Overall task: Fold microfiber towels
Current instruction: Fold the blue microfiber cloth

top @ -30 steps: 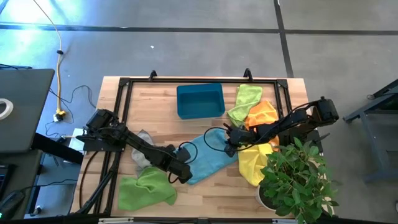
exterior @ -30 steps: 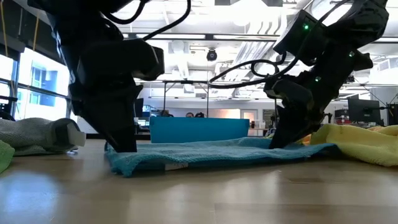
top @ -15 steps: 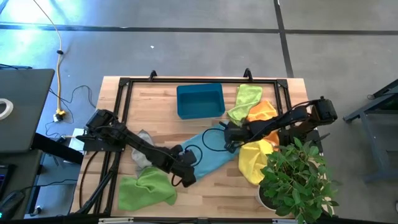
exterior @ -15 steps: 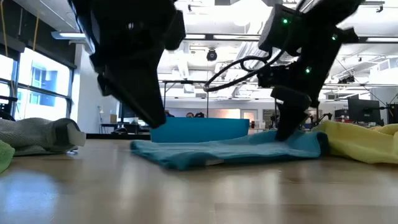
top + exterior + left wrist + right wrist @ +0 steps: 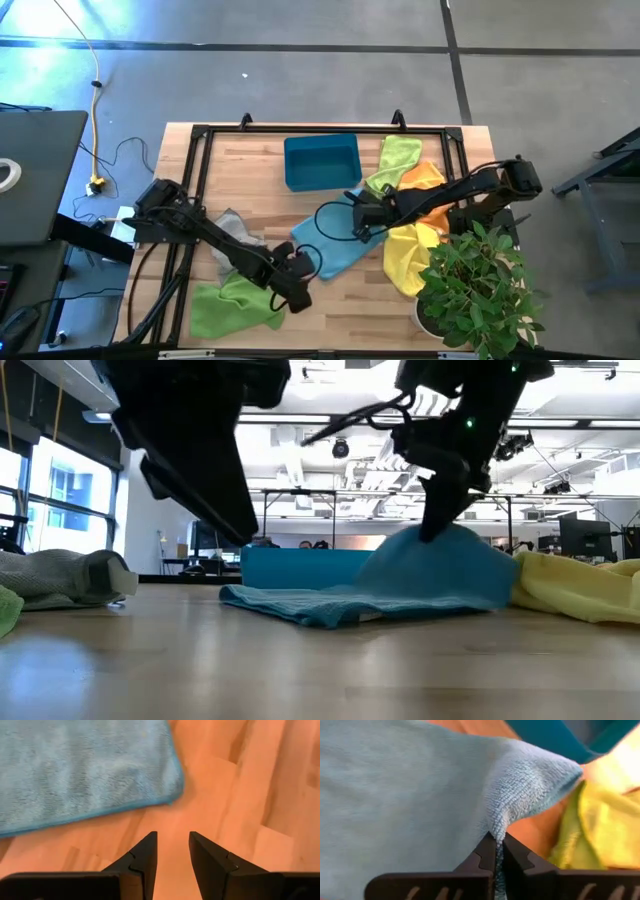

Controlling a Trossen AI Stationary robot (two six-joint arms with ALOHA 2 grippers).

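A light blue towel (image 5: 335,248) lies in the middle of the table, its near part flat on the wood. My right gripper (image 5: 356,216) is shut on its far right part, which stands up as a tent in the low view (image 5: 440,565). My left gripper (image 5: 297,294) hovers open and empty over bare wood just beyond the towel's near left corner (image 5: 170,790). A lime green towel (image 5: 235,305) and a grey towel (image 5: 232,232) lie at the left. Lime green (image 5: 398,158), orange (image 5: 422,183) and yellow (image 5: 405,258) towels lie at the right. My right gripper pinches a raised fold of the light blue towel (image 5: 495,822) between its two fingers, near the towel's far right corner. The fingers come from above, slanting in from the table's right. The held part is lifted, and the rest of the towel lies on the table (image 5: 300,605).
A teal bin (image 5: 322,162) stands at the table's far middle. A potted plant (image 5: 480,290) fills the near right corner. Cables loop over the towel near both grippers. Bare wood shows along the near edge (image 5: 350,300).
My right gripper has gone up and toward the table's far left with the light blue towel's right end, which has risen off the table into a tent. My left gripper has lifted off the towel's left end. The towel's left end stays flat on the wood.
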